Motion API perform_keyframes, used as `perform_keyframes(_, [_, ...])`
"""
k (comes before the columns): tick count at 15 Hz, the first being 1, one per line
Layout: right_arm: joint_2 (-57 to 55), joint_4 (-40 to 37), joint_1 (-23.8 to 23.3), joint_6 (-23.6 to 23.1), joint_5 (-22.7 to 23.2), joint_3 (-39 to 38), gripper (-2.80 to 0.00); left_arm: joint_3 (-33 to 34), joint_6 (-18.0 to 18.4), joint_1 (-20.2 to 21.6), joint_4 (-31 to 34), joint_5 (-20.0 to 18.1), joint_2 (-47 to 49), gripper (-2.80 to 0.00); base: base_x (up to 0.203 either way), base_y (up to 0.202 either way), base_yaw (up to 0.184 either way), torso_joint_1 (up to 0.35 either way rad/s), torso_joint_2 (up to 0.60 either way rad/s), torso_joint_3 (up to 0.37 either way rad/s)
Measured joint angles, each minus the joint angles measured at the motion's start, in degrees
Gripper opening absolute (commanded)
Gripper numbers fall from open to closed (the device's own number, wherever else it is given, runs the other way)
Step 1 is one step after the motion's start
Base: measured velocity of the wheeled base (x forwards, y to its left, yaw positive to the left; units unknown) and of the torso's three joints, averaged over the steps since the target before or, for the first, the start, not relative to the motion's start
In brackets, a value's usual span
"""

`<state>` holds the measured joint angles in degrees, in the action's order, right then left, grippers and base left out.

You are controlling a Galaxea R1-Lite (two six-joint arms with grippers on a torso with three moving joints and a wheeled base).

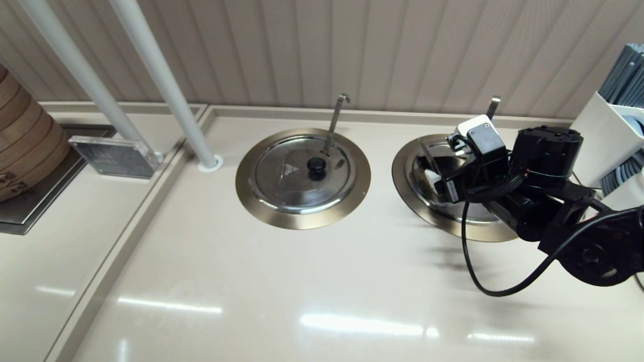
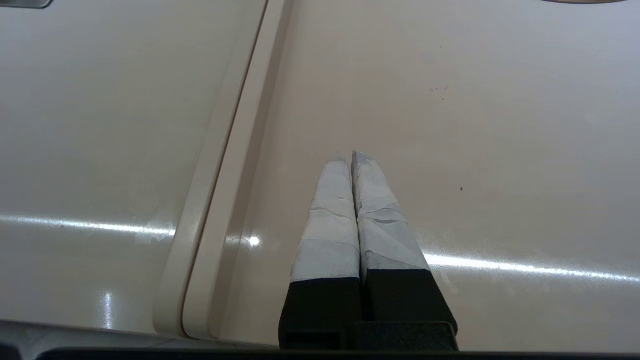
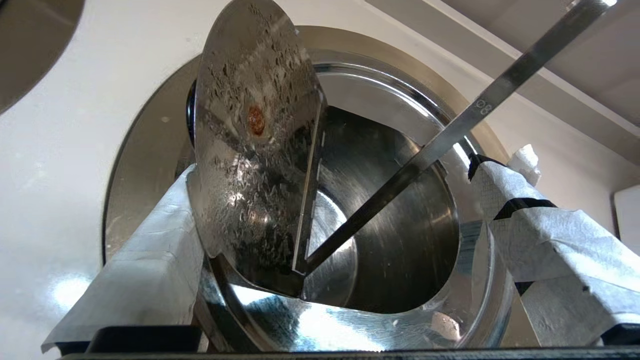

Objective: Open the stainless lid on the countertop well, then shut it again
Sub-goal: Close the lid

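Observation:
The stainless lid [image 3: 250, 150] is tipped up on edge over the countertop well [image 3: 145, 150], its wet underside facing the right wrist camera and its knob hidden. The pot inside shows, with the straight ladle handle [image 3: 450, 130] leaning across it. My right gripper [image 3: 350, 165] is open and straddles the well. One taped finger [image 3: 150, 260] lies against the raised lid; the other is apart from it by the far rim. In the head view the right gripper [image 1: 443, 158] covers part of the well's bronze ring [image 1: 407, 181]. My left gripper [image 2: 350, 155] is shut over bare counter.
The twin lid [image 1: 294, 176] with a black knob and a hook-tipped ladle handle [image 1: 338, 118] lies closed to the left. Two white poles [image 1: 166, 85] rise at the back left beside a bamboo steamer [image 1: 25, 146] and a plaque [image 1: 113, 156]. A white holder [image 1: 611, 136] stands far right.

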<state>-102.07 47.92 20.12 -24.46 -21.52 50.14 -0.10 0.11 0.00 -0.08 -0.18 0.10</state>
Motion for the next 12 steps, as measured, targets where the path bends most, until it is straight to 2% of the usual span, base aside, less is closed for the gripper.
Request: perform_keyframes(12, [2.85, -0.13, -5.03, -1.06, 0.13, 0.57, 0.00, 0.00, 0.00, 0.00, 0.01, 0.00, 0.00, -2.80, 0.000, 0.000, 0.000, 0.000, 0.00, 0.000])
